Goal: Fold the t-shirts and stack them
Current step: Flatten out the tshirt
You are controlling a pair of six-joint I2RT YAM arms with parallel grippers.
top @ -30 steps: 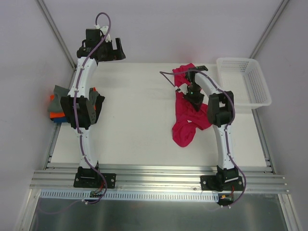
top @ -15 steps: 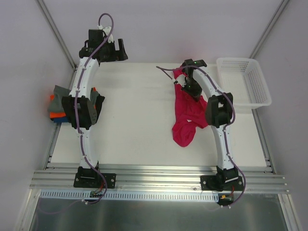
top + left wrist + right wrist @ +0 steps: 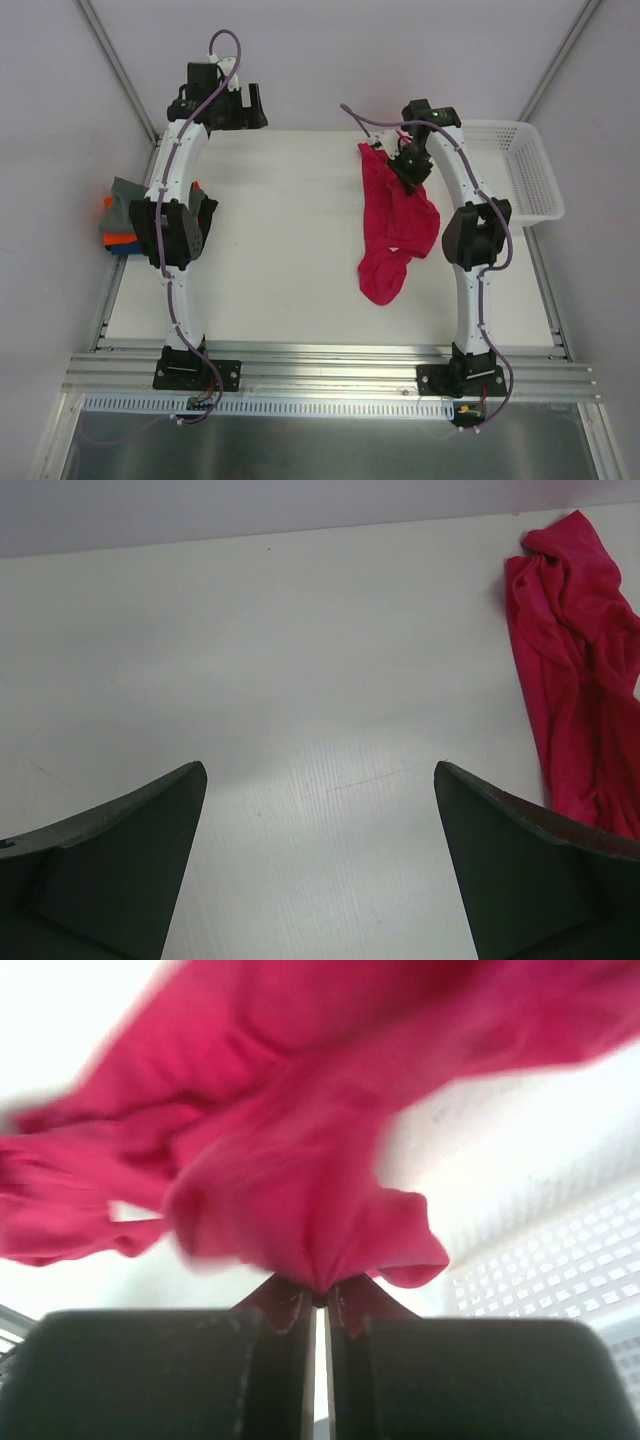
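A magenta-red t-shirt [image 3: 392, 225] hangs crumpled from my right gripper [image 3: 408, 166] at the back right of the table, its lower part trailing on the white surface. In the right wrist view the jaws are shut on a bunch of this shirt [image 3: 300, 1210]. It also shows at the right of the left wrist view [image 3: 580, 670]. My left gripper [image 3: 225, 108] is open and empty at the back left, above bare table; its dark fingers [image 3: 110, 870] stand wide apart. A stack of folded grey, orange and blue shirts [image 3: 122, 225] lies at the table's left edge, partly hidden by the left arm.
A white lattice basket [image 3: 510, 168] stands at the back right, just right of my right arm; it also shows in the right wrist view [image 3: 560, 1270]. Grey walls close in the back and both sides. A metal rail [image 3: 330, 368] runs along the near edge.
My right gripper has moved back with the magenta-red shirt, lifting and stretching it out. The left gripper has shifted slightly.
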